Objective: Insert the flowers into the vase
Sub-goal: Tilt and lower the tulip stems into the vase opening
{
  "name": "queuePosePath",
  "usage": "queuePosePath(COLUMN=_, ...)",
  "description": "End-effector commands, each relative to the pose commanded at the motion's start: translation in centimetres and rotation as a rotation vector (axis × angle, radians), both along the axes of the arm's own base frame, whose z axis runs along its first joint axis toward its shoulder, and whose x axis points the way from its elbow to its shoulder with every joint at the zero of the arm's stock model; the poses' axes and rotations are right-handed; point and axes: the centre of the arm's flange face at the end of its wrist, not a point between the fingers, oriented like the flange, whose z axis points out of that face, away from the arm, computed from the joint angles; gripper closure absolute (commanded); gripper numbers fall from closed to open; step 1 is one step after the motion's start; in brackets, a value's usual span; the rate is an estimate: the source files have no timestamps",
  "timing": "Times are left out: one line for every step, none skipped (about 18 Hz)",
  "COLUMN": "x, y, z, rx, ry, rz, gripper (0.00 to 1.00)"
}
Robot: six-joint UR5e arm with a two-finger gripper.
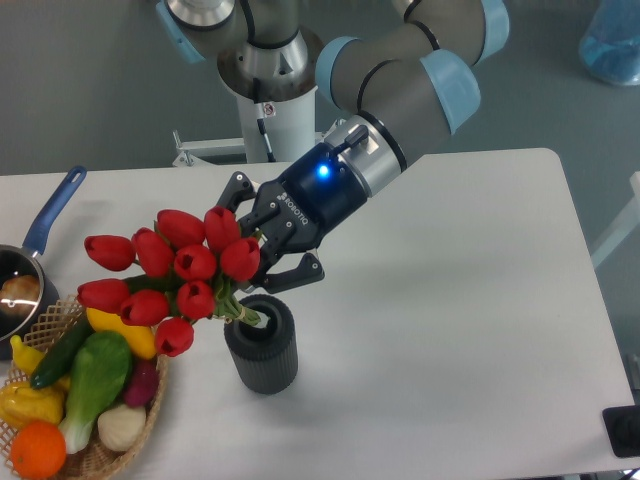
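The flowers (175, 270), a bunch of red tulips with green stems, lean to the left over the table. Their stem ends hover above the round mouth of the vase (262, 345), a short dark grey ribbed cylinder standing upright. My gripper (268, 250) sits just above and behind the vase and is shut on the bunch near the base of the blooms. The tulip heads hide most of the stems and part of the fingers.
A wicker basket (150, 395) of plastic vegetables stands at the front left, with the lowest tulips hanging over its rim. A blue-handled saucepan (40, 235) sits at the left edge. The arm's base (270, 90) rises behind the table.
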Motion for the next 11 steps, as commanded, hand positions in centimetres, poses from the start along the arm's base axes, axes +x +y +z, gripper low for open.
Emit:
queuePosePath(x=0.0, y=-0.1, z=-0.2, rx=0.009, ry=-0.012, rz=-0.005, gripper=0.59)
queuePosePath(x=0.1, y=-0.1, z=-0.3, rx=0.016, ry=-0.022, rz=-0.009, gripper=0.59)
queuePosePath(x=0.1, y=-0.2, z=-0.5, rx=0.019, ry=-0.03, rz=-0.011, gripper=0.59)
queuePosePath(x=0.1, y=-0.3, z=-0.5, rx=0.024, ry=-0.037, rz=-0.013, gripper=0.59)
queuePosePath(x=0.1, y=-0.4, z=-0.4, rx=0.033, ry=-0.041, rz=-0.016, gripper=0.59)
queuePosePath(x=0.0, y=-0.4, z=-0.5, rx=0.037, ry=-0.046, rz=-0.016, gripper=0.59)
queuePosePath(x=0.0, y=-0.4, z=-0.5, rx=0.038, ry=-0.048, rz=-0.017, gripper=0.59)
queuePosePath(x=-0.1, y=-0.5, z=-0.4, rx=0.04, ry=-0.047, rz=-0.016, gripper=0.59)
queuePosePath(x=-0.1, y=-0.4, z=-0.7, rx=0.041, ry=-0.053, rz=-0.018, gripper=0.59)
queuePosePath(x=-0.3, y=-0.4, z=-1.3, rx=0.036, ry=-0.065, rz=-0.017, gripper=0.59)
queuePosePath(x=-0.4, y=-0.5, z=-1.4, rx=0.04, ry=-0.073, rz=-0.016, gripper=0.59)
